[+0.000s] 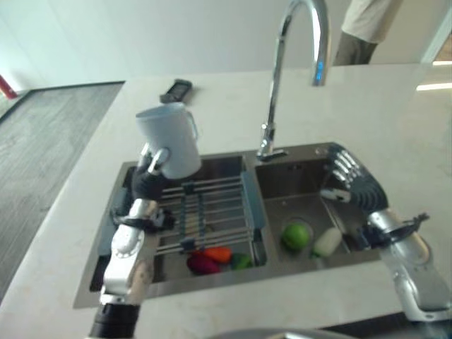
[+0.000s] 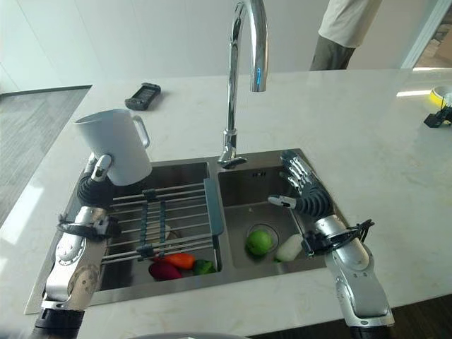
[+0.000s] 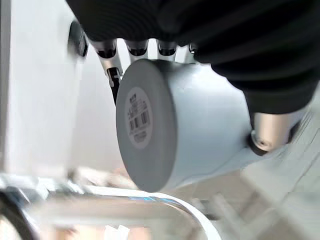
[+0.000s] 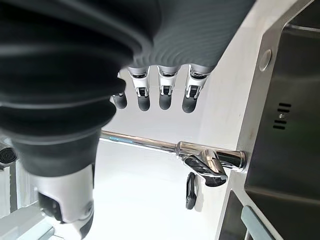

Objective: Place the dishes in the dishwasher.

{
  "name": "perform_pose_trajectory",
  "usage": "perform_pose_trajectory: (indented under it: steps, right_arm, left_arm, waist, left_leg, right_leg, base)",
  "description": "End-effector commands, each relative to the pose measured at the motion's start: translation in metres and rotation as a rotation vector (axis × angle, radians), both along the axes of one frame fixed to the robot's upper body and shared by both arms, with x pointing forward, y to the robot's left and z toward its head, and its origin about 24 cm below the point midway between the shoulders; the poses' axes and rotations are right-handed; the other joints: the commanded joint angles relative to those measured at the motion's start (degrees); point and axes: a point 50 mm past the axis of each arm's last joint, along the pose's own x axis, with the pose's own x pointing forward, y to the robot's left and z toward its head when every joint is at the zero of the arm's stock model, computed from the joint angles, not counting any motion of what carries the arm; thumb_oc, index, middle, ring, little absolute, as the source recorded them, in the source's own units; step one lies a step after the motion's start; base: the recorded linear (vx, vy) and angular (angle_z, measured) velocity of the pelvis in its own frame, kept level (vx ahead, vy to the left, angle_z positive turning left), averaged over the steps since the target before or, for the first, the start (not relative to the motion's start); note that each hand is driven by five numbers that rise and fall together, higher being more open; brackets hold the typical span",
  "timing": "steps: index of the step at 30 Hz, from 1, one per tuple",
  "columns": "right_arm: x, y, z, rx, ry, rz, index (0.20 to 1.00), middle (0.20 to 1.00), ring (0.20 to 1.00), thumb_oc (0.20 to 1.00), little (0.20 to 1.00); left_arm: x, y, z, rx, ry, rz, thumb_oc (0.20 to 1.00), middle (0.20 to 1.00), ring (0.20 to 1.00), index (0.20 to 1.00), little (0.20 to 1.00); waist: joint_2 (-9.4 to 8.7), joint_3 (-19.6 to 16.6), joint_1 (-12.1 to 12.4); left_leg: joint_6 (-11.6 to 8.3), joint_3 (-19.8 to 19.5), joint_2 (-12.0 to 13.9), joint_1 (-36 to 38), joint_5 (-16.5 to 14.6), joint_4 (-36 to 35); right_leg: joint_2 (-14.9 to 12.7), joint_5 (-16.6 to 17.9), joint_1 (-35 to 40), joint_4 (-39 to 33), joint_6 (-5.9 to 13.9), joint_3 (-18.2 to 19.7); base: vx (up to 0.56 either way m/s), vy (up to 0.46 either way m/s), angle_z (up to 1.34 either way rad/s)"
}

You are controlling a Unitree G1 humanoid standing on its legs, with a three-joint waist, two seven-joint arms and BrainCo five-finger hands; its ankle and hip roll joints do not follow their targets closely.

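Nearest in the double sink (image 2: 319, 191), the left basin holds a red vegetable (image 2: 164, 270), an orange carrot (image 2: 181, 260) and a small green vegetable (image 2: 204, 267), all lying under the near end of a wire drying rack (image 2: 166, 215) that spans this basin. In the right basin a green apple (image 2: 259, 241) sits at the drain, with a pale whitish vegetable (image 2: 289, 247) just beside it. The right hand (image 2: 305, 191) hovers over the right basin with its fingers straight and spread, grasping nothing. The left hand (image 2: 99, 180) is raised above the far left part of the rack, its fingers and thumb wrapped round a white mug (image 2: 113, 145), which it holds clear of the rack, tilted, with the handle toward the tap. The chrome tap (image 2: 244, 74) rises behind the divider between the basins. Farther back on the pale worktop (image 2: 367, 127) lies a dark remote-like device (image 2: 143, 95), and a yellow object (image 2: 443, 95) sits at the far right. A person (image 2: 346, 32) stands beyond the worktop.
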Motion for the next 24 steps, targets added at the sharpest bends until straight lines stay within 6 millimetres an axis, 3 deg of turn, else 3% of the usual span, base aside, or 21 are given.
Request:
perform_pose_trajectory:
  steps: [1, 8, 14, 15, 17, 18, 19, 20, 21, 22, 23, 24]
  right_arm:
    - [-0.001, 0.004, 0.038, 0.026, -0.221, 0.025, 1.000, 1.000, 1.000, 1.000, 1.000]
    - [-0.003, 0.005, 0.040, 0.021, -0.229, 0.068, 1.000, 1.000, 1.000, 1.000, 1.000]
    - [-0.008, 0.003, 0.049, -0.006, -0.254, 0.069, 1.000, 1.000, 1.000, 1.000, 1.000]
    - [-0.004, -0.001, 0.056, -0.021, -0.274, 0.060, 1.000, 1.000, 1.000, 1.000, 1.000]
    - [-0.009, -0.010, 0.059, -0.022, -0.316, 0.045, 1.000, 1.000, 1.000, 1.000, 1.000]
    - [-0.010, -0.011, 0.056, -0.028, -0.329, 0.028, 1.000, 1.000, 1.000, 1.000, 1.000]
    - [-0.009, -0.013, 0.055, -0.036, -0.338, 0.010, 1.000, 1.000, 1.000, 1.000, 1.000]
    - [-0.008, -0.024, 0.058, -0.043, -0.347, -0.053, 1.000, 1.000, 1.000, 1.000, 1.000]
    - [-0.009, -0.030, 0.061, -0.042, -0.349, -0.074, 1.000, 1.000, 1.000, 1.000, 1.000]
    - [-0.011, -0.034, 0.061, -0.034, -0.347, -0.073, 1.000, 1.000, 1.000, 1.000, 1.000]
    - [-0.010, -0.032, 0.059, -0.026, -0.345, -0.083, 1.000, 1.000, 1.000, 1.000, 1.000]
    - [-0.008, -0.029, 0.057, -0.018, -0.343, -0.081, 1.000, 1.000, 1.000, 1.000, 1.000]
  left_arm:
    - [0.001, 0.000, 0.034, -0.111, -0.170, -0.159, 0.200, 0.200, 0.200, 0.200, 0.200]
    - [-0.007, -0.009, 0.028, -0.331, -0.172, -0.300, 0.200, 0.200, 0.200, 0.200, 0.200]
    - [-0.018, -0.013, 0.024, -0.375, -0.207, -0.369, 0.200, 0.200, 0.200, 0.200, 0.200]
    - [-0.020, -0.011, 0.024, -0.387, -0.239, -0.385, 0.200, 0.200, 0.200, 0.200, 0.200]
    - [-0.019, -0.014, 0.030, -0.408, -0.275, -0.431, 0.200, 0.200, 0.200, 0.200, 0.200]
    - [-0.018, -0.018, 0.032, -0.417, -0.286, -0.455, 0.200, 0.200, 0.200, 0.200, 0.200]
    - [-0.015, -0.021, 0.033, -0.443, -0.299, -0.483, 0.200, 0.200, 0.200, 0.200, 0.200]
    - [-0.011, -0.029, 0.034, -0.455, -0.294, -0.546, 0.200, 0.200, 0.200, 0.200, 0.200]
    - [-0.010, -0.031, 0.034, -0.458, -0.284, -0.569, 0.200, 0.200, 0.200, 0.200, 0.200]
    - [-0.011, -0.030, 0.033, -0.458, -0.273, -0.571, 0.200, 0.200, 0.200, 0.200, 0.200]
    - [-0.011, -0.031, 0.033, -0.455, -0.267, -0.584, 0.200, 0.200, 0.200, 0.200, 0.200]
    - [-0.012, -0.031, 0.033, -0.451, -0.265, -0.582, 0.200, 0.200, 0.200, 0.200, 0.200]
  waist:
    - [-0.28, 0.2, 0.6]
    - [-0.07, 0.2, 1.7]
    - [0.87, 2.0, 3.8]
    - [0.55, 2.9, 3.9]
    - [-1.81, 2.9, 1.3]
    - [-1.24, 2.6, -0.4]
    - [-0.08, 1.8, -2.1]
    - [0.96, 0.8, -3.7]
    - [0.88, 0.6, -4.7]
    - [0.68, 0.6, -4.8]
    - [-0.10, 1.1, -3.8]
    - [-0.37, 1.6, -3.2]
  left_leg:
    - [0.11, -0.6, 0.0, 1.7, -6.4, 0.8]
    - [-1.41, -0.9, 2.2, 1.2, -4.8, 0.8]
    - [-5.11, -1.8, 6.2, -5.6, 1.7, 0.8]
    - [-3.47, -0.1, 3.4, -4.3, -0.3, 3.0]
    - [0.78, 5.4, -1.3, -2.1, -9.7, 14.9]
    - [-0.03, 6.3, -1.4, 1.2, -10.6, 17.9]
    - [-2.38, 8.8, 0.3, 4.5, -7.2, 19.3]
    - [-4.57, 13.3, 3.4, 8.0, -5.8, 18.0]
    - [-3.21, 15.8, 2.3, 10.0, -8.4, 12.9]
    - [-2.61, 16.4, 2.2, 10.8, -9.1, 10.6]
    - [-0.14, 15.0, -0.1, 10.7, -14.2, 8.1]
    - [0.81, 14.1, -1.5, 10.4, -15.4, 6.0]
  right_leg:
    - [-1.7, -5.2, 4.1, 0.4, 3.46, -1.2]
    - [0.6, -6.2, 4.0, 0.4, 1.37, -2.2]
    - [3.2, -8.0, 3.8, 0.4, 0.06, -2.4]
    - [2.9, -7.5, 2.7, 0.4, -0.51, -3.4]
    - [0.1, -4.1, -0.6, 0.4, -0.96, -6.6]
    - [0.2, -2.5, -2.2, 0.4, -1.22, -9.1]
    - [0.8, -1.7, -3.6, 0.5, -2.08, -12.3]
    - [0.9, -1.8, -4.5, 0.8, -1.98, -15.4]
    - [-1.5, 0.6, -6.1, 1.3, -0.18, -17.4]
    - [-3.0, 2.3, -6.8, 1.3, 1.34, -17.6]
    - [-5.4, 4.7, -7.4, 1.5, 3.44, -17.8]
    - [-7.2, 6.6, -7.7, 1.7, 4.83, -17.9]
  base:
    - [-0.05, -0.140, 0.09]
    - [-0.06, -0.168, 0.12]
    - [-0.16, -0.135, 0.40]
    - [-0.51, -0.053, 1.04]
    - [-0.64, 0.034, 1.84]
    - [-0.63, 0.174, 2.27]
    - [-0.66, 0.394, 1.84]
    - [-0.63, 0.536, 2.22]
    - [-0.53, 0.615, 2.38]
    - [-0.39, 0.545, 3.02]
    - [-0.34, 0.534, 2.82]
    - [-0.26, 0.532, 2.17]
